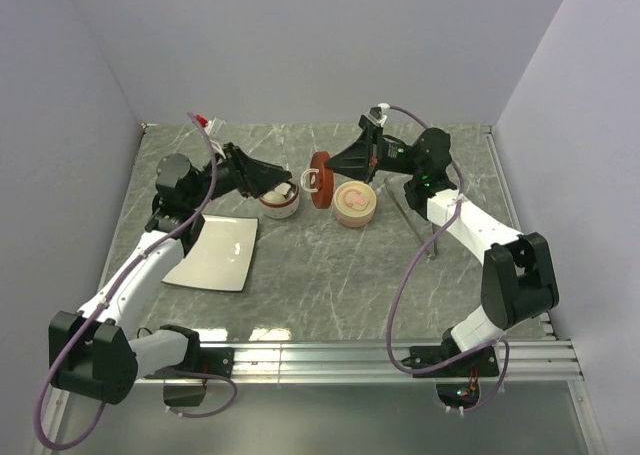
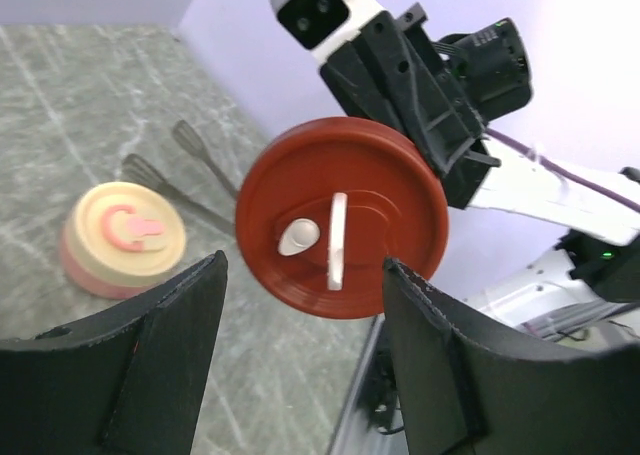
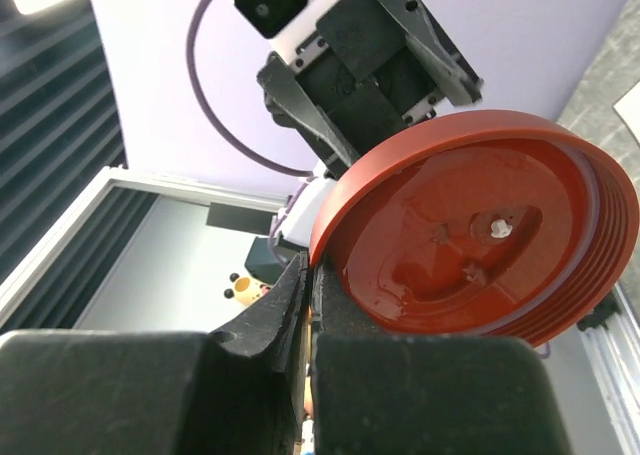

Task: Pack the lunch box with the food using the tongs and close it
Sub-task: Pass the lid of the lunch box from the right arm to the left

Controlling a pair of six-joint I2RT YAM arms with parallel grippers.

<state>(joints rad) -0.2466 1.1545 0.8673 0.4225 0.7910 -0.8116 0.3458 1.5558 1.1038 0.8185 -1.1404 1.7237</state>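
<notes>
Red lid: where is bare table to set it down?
Bare marble lies on the near side of the pink container, between the white plate and the tongs. It is crowded around the white bowl and the red lid.

The round red lid (image 2: 340,230), a white tab on its top, hangs on edge in the air, pinched at its rim by the right gripper (image 3: 308,275), between a red-banded white bowl (image 1: 281,204) and a closed pink box (image 1: 355,204), with silver tongs (image 2: 140,171) lying flat right of the box.
</notes>
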